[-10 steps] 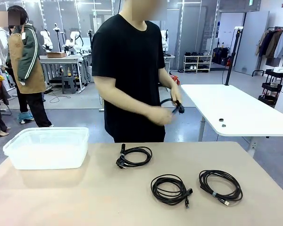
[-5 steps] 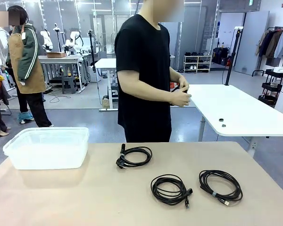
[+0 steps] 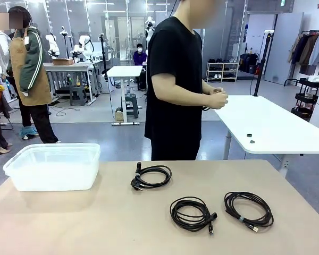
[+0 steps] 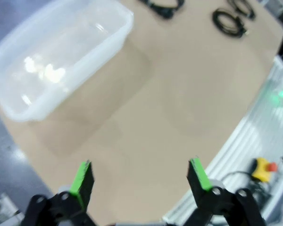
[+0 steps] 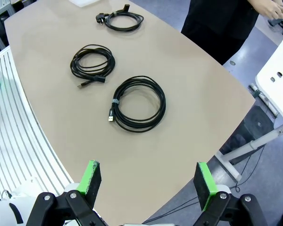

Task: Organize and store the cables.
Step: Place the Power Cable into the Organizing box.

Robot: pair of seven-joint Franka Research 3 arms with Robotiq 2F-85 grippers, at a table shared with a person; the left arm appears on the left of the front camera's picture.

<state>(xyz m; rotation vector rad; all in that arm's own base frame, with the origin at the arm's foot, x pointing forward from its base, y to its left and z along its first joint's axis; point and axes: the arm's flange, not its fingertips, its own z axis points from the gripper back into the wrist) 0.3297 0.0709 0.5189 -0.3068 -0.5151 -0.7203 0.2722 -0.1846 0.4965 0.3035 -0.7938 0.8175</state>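
- Beige surface (image 3: 95, 228) in an open lab, with a white table (image 3: 271, 127) behind it on the right. A clear bin (image 3: 53, 178) sits at the surface's far left.
- Three cables lie coiled on the surface, apart from one another and well away from the bin. The plug coil (image 3: 151, 176) is near the far middle, the middle coil (image 3: 191, 213) is nearer me, and the banded coil (image 3: 249, 209), with its pale tie, is to the right of that.
- A second ago the person faced the surface, working a black cord in both hands. They have since stepped to my right and turned towards the white table, hands (image 3: 217, 99) together above its edge. What they hold now is too small to tell.
- I read that as the person being off the shared surface for now. None of the three coils is in the bin, so storing has hardly begun.
- Left tool (image 4: 140, 172) hangs above the surface beside the bin, its jaws spread wide with nothing between them.
- Right tool (image 5: 147, 175) hovers high over the near edge, short of the banded coil, likewise spread and empty.
- My guess is that the banded coil suits the right arm first.
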